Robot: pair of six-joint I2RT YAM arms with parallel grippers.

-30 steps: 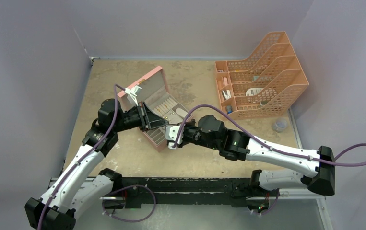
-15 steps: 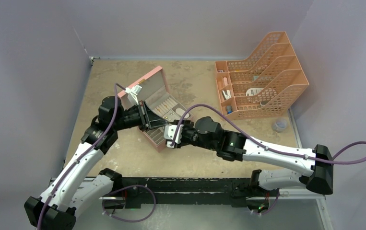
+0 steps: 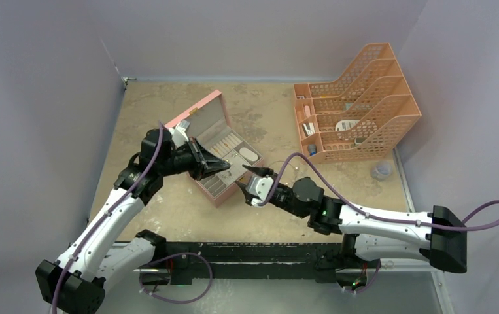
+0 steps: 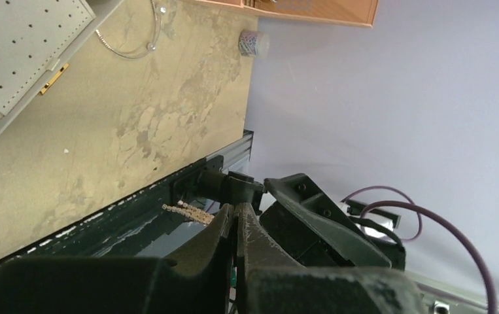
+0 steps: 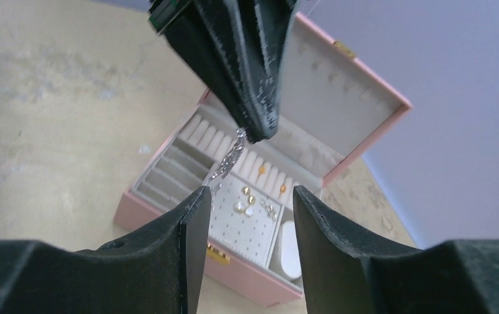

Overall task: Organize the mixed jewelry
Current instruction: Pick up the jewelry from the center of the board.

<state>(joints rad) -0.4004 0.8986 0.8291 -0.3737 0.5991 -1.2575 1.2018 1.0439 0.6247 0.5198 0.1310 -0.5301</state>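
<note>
Plainly, lavender walls (image 3: 266, 33) enclose a mottled tan tabletop (image 3: 155, 108) bearing the wire hoop (image 4: 132, 57).

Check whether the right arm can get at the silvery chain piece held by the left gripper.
Probably yes: the right gripper stands open just short of the chain piece, which dangles free from the shut left gripper above the pink box, with nothing between them.
</note>
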